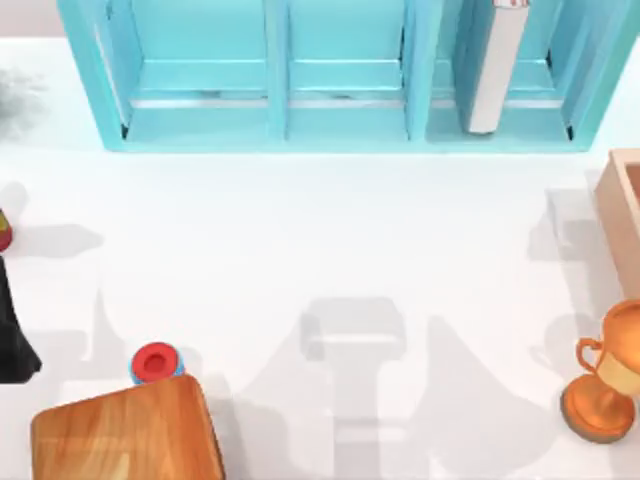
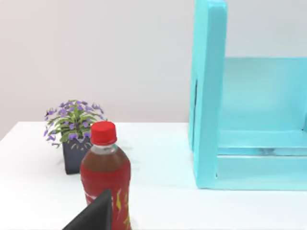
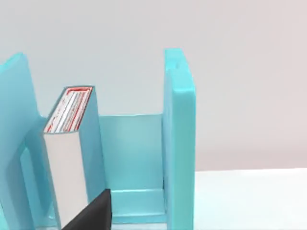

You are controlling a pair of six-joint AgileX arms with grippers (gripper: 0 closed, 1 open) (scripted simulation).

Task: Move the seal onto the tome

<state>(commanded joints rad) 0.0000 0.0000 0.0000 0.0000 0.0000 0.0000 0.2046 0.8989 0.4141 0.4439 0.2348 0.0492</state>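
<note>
One teal-blue shelf unit (image 1: 340,80) with three compartments stands along the far edge of the white table (image 1: 300,230). The tome (image 1: 497,65) stands upright in the right-hand compartment, white page edges facing the table. From the right wrist view its teal cover and red-printed top edge show, and it sits near the compartment's left wall.

A small flat red disc with a blue rim (image 1: 155,362) lies at near left, just beside the far edge of a brown wooden board (image 1: 125,430). An orange-gold trophy cup (image 1: 605,385) stands at near right. A wooden box (image 1: 622,210) sits at the right edge, farther back.

The left arm (image 1: 14,335) is a dark shape at the table's left edge. A dark part of the left gripper (image 2: 93,215) shows in the left wrist view, close to a red-capped drink bottle (image 2: 105,177). A potted purple-flowered plant (image 2: 72,129) stands behind the bottle. I cannot tell whether this gripper is apart or together.

A dark part of the right gripper (image 3: 91,213) points toward the tome's compartment, and I cannot tell its state either.
</note>
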